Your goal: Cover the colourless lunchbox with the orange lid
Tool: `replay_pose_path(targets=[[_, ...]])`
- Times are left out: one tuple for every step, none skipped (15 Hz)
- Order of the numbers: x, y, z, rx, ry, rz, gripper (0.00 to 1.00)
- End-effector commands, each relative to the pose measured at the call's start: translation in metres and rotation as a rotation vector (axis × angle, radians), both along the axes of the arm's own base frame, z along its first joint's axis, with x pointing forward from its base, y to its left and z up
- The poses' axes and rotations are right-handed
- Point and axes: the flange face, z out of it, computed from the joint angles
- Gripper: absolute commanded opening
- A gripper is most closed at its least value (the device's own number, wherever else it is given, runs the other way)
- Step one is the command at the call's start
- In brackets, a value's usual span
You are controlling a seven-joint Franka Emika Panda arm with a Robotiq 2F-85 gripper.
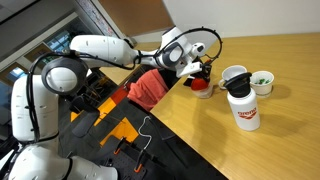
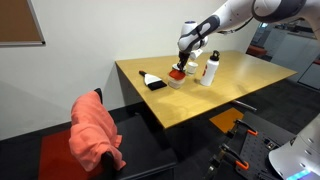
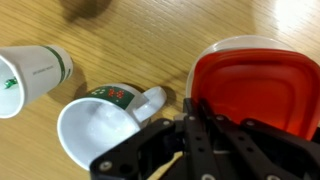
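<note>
Placement seems to be the step in hand. In an exterior view the gripper [image 1: 200,68] hangs low over the near end of the table [image 1: 280,140], directly above the orange lid [image 1: 203,86]. A white cup [image 1: 233,77], another cup with green contents [image 1: 262,82] and a red-labelled bottle [image 1: 243,110] stand just beside it. The box under the lid is small but visible here.

From the opposite side, the lid [image 2: 177,72] shows as a red patch under the gripper [image 2: 185,56], with a dark flat thing [image 2: 155,82] near it. Again the box can be seen.

The wrist view also shows the colourless lunchbox [image 3: 232,44]. Its pale rim curves round the lid's far edge, so the lid appears to lie on it, though I cannot tell if it is pressed home. The fingers [image 3: 175,135] sit close together at the lid's near edge. Whether they pinch it or only touch it I cannot tell. The next move likely calls for a square press down, then letting go without dragging the lid askew.
</note>
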Motion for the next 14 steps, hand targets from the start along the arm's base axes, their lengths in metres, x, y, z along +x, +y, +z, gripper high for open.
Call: replay_pose_path(targets=[[0.013,-0.006,-0.008,0.009,0.009,0.009,0.02],[0.014,-0.007,-0.011,0.01,0.005,0.01,0.02],[0.016,-0.008,-0.013,0.01,0.003,0.009,0.02],[0.017,-0.01,-0.015,0.01,0.002,0.009,0.02],[0.018,-0.011,-0.017,0.01,0.001,0.007,0.02],[0.018,-0.013,-0.018,0.009,0.003,0.003,0.02],[0.019,-0.015,-0.019,0.01,0.003,0.002,0.02],[0.018,-0.016,-0.02,0.012,0.006,0.0,0.02],[0.018,-0.017,-0.019,0.014,0.01,-0.002,0.02],[0.017,-0.018,-0.019,0.015,0.012,-0.002,0.02],[0.016,-0.018,-0.016,0.02,0.006,0.002,0.02],[0.015,-0.018,-0.012,0.026,-0.003,0.004,0.02],[0.014,-0.018,-0.009,0.029,-0.011,0.002,0.02],[0.013,-0.017,-0.005,0.038,-0.019,0.001,0.02]])
